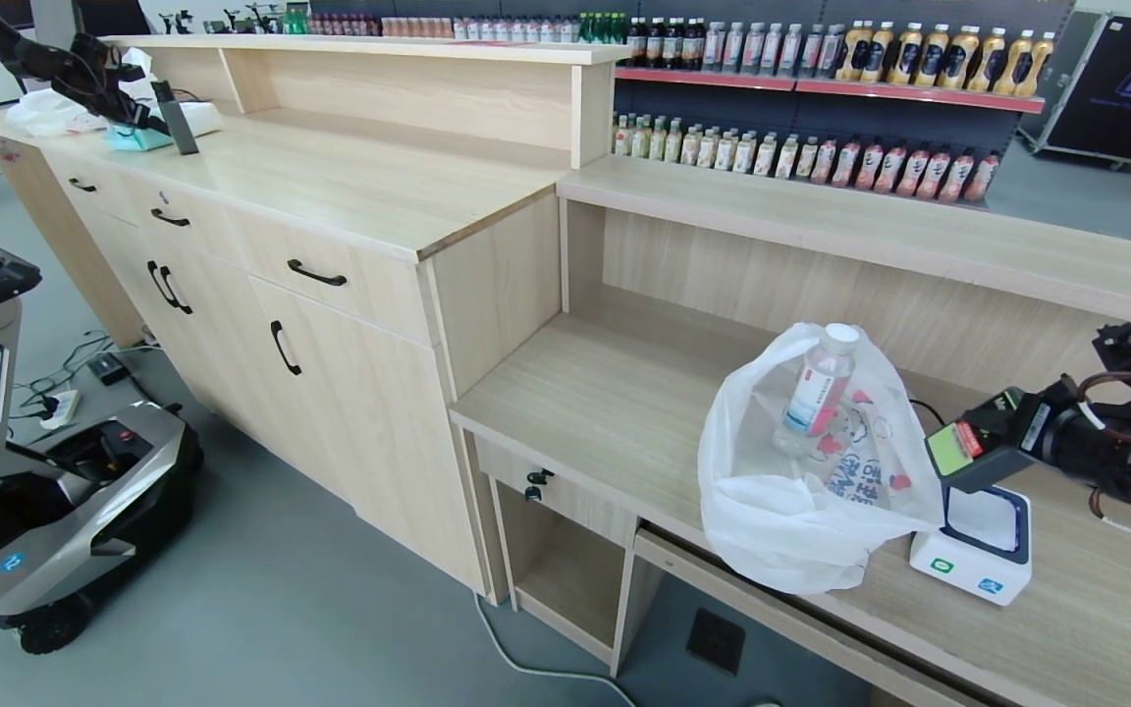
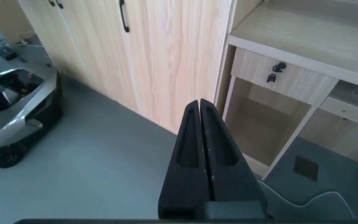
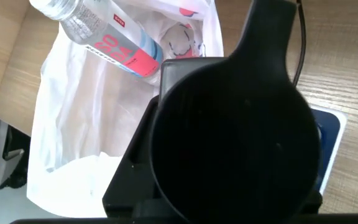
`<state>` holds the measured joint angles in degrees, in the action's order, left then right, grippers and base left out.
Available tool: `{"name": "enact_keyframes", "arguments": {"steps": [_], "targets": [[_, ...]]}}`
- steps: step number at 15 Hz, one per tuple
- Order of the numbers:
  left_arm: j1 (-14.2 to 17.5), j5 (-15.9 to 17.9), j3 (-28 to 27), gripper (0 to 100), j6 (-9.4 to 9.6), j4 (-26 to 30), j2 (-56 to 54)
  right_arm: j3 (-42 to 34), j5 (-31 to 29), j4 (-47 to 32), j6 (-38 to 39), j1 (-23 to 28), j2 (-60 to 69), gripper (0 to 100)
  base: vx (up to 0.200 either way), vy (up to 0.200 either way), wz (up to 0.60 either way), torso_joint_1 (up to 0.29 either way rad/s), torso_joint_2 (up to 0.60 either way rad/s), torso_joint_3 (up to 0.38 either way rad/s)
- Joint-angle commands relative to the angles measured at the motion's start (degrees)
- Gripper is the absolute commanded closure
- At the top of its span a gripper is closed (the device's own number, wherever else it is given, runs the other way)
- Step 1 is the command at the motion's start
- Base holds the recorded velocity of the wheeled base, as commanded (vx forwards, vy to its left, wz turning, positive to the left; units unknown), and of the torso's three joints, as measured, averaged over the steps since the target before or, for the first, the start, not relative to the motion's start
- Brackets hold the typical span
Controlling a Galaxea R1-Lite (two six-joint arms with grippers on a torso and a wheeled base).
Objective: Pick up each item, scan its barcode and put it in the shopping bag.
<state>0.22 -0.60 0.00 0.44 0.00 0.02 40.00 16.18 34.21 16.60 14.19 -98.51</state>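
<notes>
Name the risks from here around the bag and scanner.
The bottle leans in the soft shopping bag; another item dropped in may topple it. The bag sits at the front edge of the counter, so a nudge might drag it off. Its plastic touches the white scanner and could hinder scanning the dark item above it.

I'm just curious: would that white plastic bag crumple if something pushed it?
Probably. The shopping bag looks thin and wrinkled, so it would likely cave in rather than slide. The bottle standing inside looks tall and narrow, so it might tip.
</notes>
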Motion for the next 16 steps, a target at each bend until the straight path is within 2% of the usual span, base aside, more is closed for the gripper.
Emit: {"name": "enact_keyframes", "arguments": {"steps": [1,6,9,16], "targets": [[0.04,-0.02,0.0,100,0.0,0.0,-0.02,-1.24,-1.32,-0.02,0.01,-0.13,2.36,100,0.0,0.0,0.0,0.0,0.0,0.0],[0.04,-0.02,0.0,100,0.0,0.0,-0.02,-1.59,-2.73,-0.11,0.18,0.22,1.66,100,0.0,0.0,0.0,0.0,0.0,0.0],[0.04,-0.02,0.0,100,0.0,0.0,-0.02,-1.76,-6.25,-0.19,0.54,0.31,0.51,100,0.0,0.0,0.0,0.0,0.0,0.0],[0.04,-0.02,0.0,100,0.0,0.0,-0.02,-1.76,-6.42,-0.37,2.12,0.4,-0.28,100,0.0,0.0,0.0,0.0,0.0,0.0]]}}
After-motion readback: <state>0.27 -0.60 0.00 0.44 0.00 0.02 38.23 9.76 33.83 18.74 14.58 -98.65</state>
